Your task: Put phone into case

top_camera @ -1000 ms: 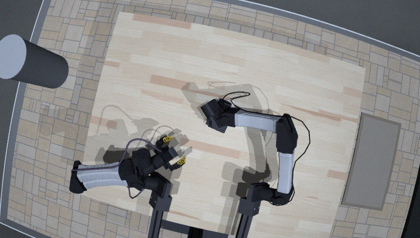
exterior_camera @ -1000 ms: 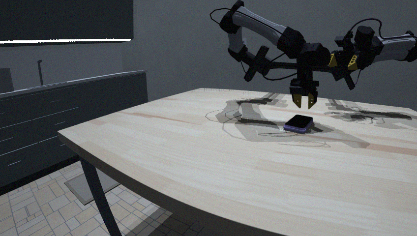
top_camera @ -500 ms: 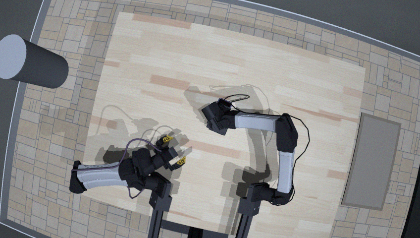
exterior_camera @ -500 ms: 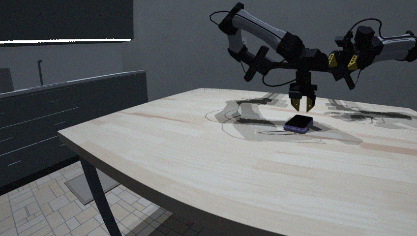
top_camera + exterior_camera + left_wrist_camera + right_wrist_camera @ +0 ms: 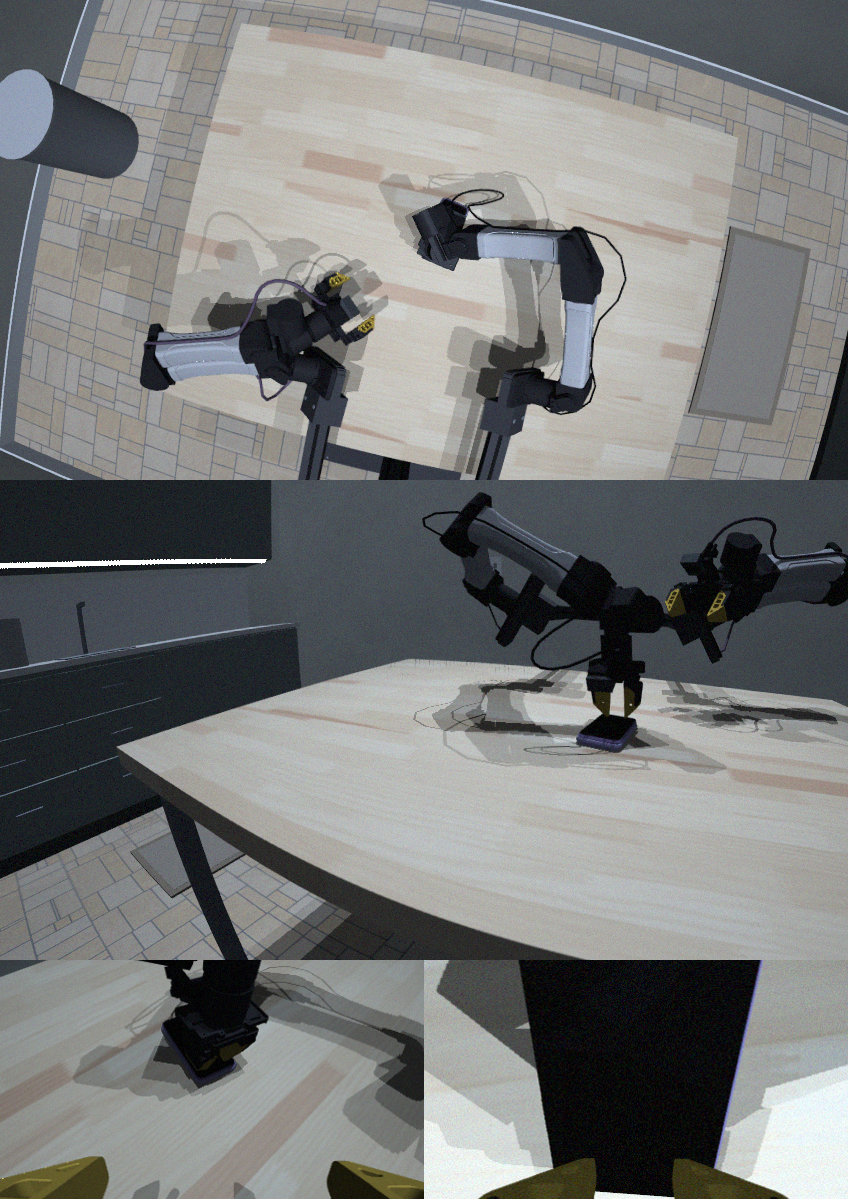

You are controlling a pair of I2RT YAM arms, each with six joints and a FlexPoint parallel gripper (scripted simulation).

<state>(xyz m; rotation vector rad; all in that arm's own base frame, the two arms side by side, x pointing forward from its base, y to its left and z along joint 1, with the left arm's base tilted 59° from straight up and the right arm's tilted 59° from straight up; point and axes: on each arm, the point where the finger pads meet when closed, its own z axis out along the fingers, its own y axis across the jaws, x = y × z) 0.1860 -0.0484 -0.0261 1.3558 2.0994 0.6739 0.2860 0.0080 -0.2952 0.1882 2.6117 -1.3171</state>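
Note:
The black phone lies face up on its purple case on the table. I cannot tell whether it is fully seated. In the right wrist view only a thin purple line shows along its right edge. My right gripper points straight down, partly open, with its tips over one end of the phone, close to the screen. I cannot tell whether they touch it. My left gripper is wide open and empty, raised and well apart from the phone. The right arm hides the phone in the top view.
The wooden table carries both arms, with their bases at one edge. The right arm's forearm and loose cable hang over the table beside the phone. A grey column and a grey mat are beyond the table edges.

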